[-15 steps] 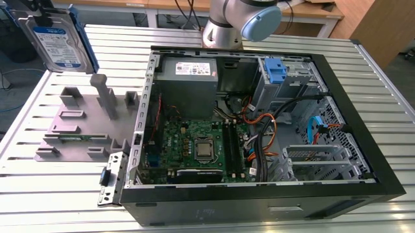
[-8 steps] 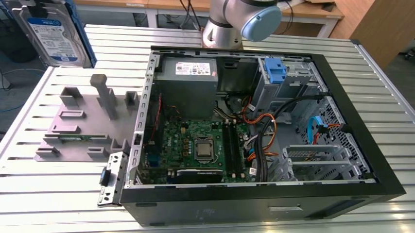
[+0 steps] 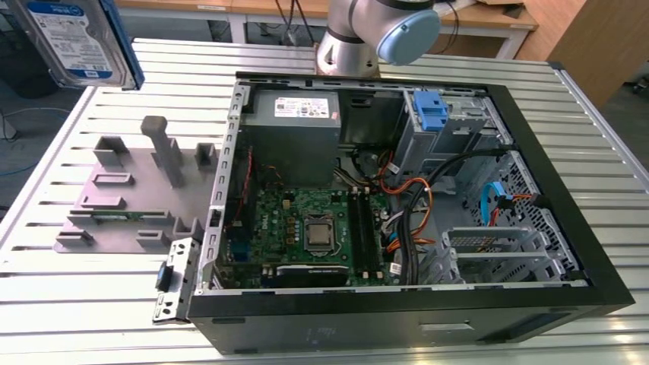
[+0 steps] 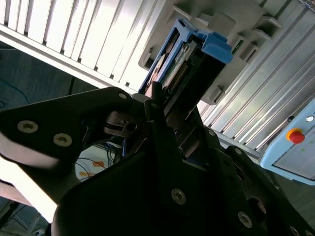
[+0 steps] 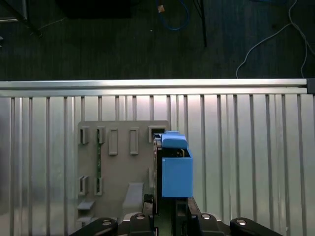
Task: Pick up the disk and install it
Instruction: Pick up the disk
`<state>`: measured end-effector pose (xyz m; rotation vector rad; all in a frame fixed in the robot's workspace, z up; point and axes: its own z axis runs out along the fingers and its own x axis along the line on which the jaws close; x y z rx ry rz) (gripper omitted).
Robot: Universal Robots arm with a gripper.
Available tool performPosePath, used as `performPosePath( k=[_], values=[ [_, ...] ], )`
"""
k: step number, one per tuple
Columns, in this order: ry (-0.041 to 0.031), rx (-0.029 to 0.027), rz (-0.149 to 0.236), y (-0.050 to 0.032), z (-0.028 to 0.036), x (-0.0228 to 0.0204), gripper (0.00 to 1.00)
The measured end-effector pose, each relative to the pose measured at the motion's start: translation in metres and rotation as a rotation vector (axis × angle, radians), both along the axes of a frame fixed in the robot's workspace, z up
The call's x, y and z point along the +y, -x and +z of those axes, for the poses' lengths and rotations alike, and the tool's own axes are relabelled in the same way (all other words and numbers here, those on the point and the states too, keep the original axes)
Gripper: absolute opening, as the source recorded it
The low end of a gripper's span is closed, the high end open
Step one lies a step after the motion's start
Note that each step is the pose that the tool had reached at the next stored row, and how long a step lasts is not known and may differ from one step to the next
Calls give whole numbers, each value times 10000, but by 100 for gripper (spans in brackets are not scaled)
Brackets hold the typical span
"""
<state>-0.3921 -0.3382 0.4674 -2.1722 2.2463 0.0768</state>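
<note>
In the exterior view we see the disk point(image 3: 73, 38), a flat silver-grey hard drive with a white-and-blue label and a blue plastic caddy along its edge. It is raised clear of the slatted aluminium table point(image 3: 61, 289) at the far corner on the exterior view's left. On the table stands a grey plastic fixture point(image 3: 132, 190) with upright posts and slots. It sits just beside the open black computer case point(image 3: 406, 319), which lies on its side. Inside the case we make out a green motherboard point(image 3: 304, 220), a grey power-supply box point(image 3: 294, 110) at the far side, and a blue plastic bracket point(image 3: 431, 112) in the drive bay further right. The silver robot arm point(image 3: 370, 34) rises behind the case.

In the second wrist view the black gripper point(image 4: 172, 105) has its fingers clamped tight on one end of the disk point(image 4: 197, 59), and the caddy's blue tab points away from them. The grey fixture point(image 4: 221, 19) lies beyond.

In the first wrist view the gripper point(image 5: 167, 207) holds the disk point(image 5: 174, 169) on edge over the table, seen against the side edge of the fixture point(image 5: 123, 162)
</note>
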Motion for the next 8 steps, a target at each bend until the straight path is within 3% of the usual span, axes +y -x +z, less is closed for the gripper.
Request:
performPosePath(
  k=[8],
  values=[
    [0, 0, 0, 0, 257, 0, 35]
  ],
)
